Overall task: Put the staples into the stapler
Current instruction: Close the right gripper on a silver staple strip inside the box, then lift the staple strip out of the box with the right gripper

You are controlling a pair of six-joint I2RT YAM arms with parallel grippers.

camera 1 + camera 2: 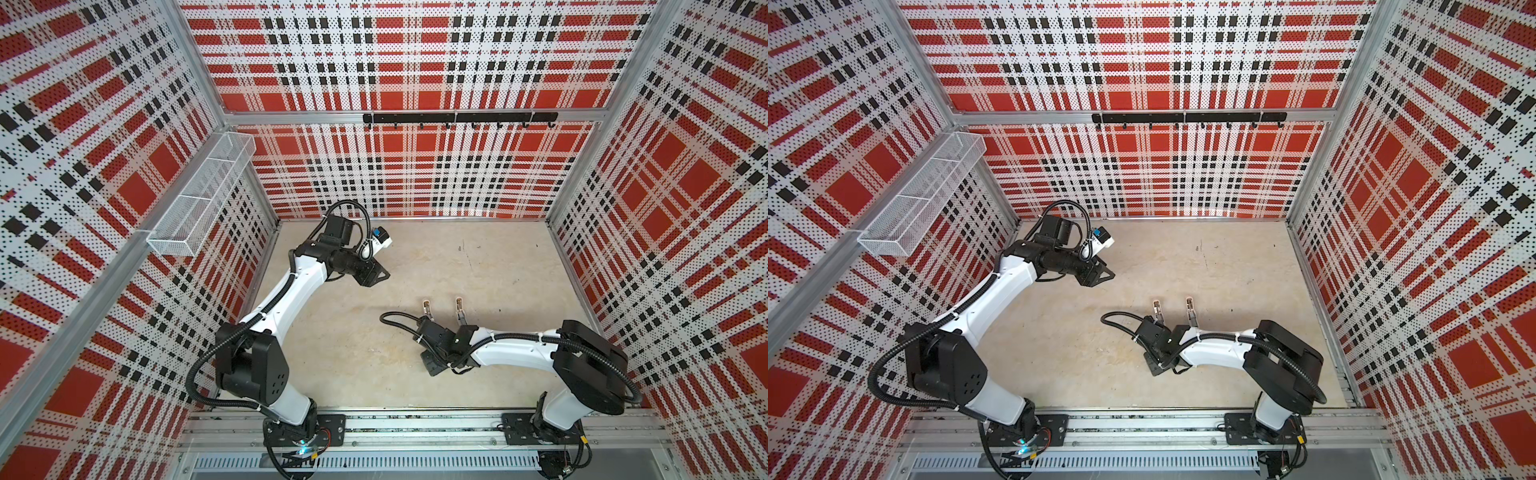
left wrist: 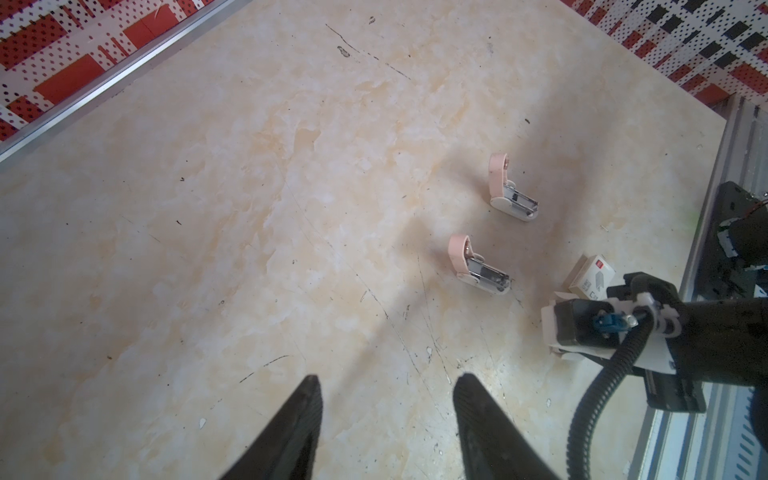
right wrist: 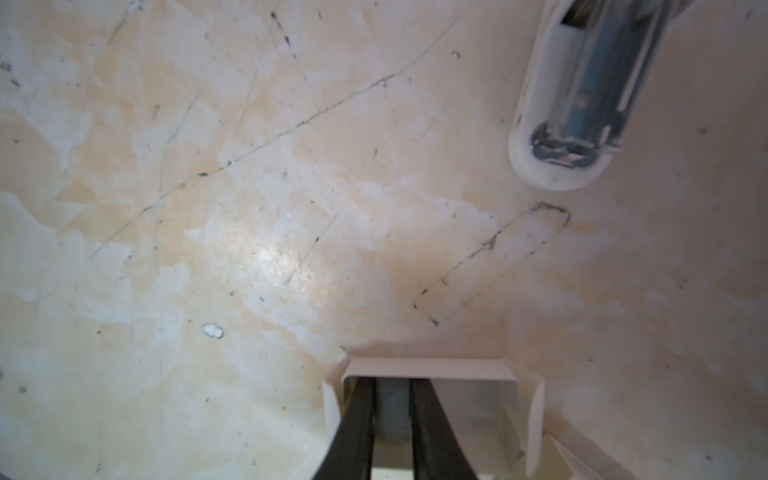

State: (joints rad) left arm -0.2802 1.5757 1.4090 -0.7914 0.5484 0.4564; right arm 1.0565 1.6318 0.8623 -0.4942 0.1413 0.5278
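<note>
Two pale pink staplers [image 2: 473, 266] [image 2: 512, 192] lie hinged open on the beige table, their metal channels bare; both top views show them [image 1: 427, 309] [image 1: 1190, 307]. In the right wrist view my right gripper [image 3: 390, 382] reaches into a small white cardboard tray [image 3: 428, 368], shut on a grey strip of staples [image 3: 390, 411] that fills the gap between its fingers. One stapler's front end [image 3: 540, 166] lies just beyond the tray. My left gripper [image 2: 388, 378] hangs open and empty above the table's back left [image 1: 376, 276].
A printed white sleeve [image 2: 592, 276] lies next to the tray, near the table's front edge. A white wire basket [image 1: 199, 199] hangs on the left wall and a black hook rail [image 1: 457, 118] on the back wall.
</note>
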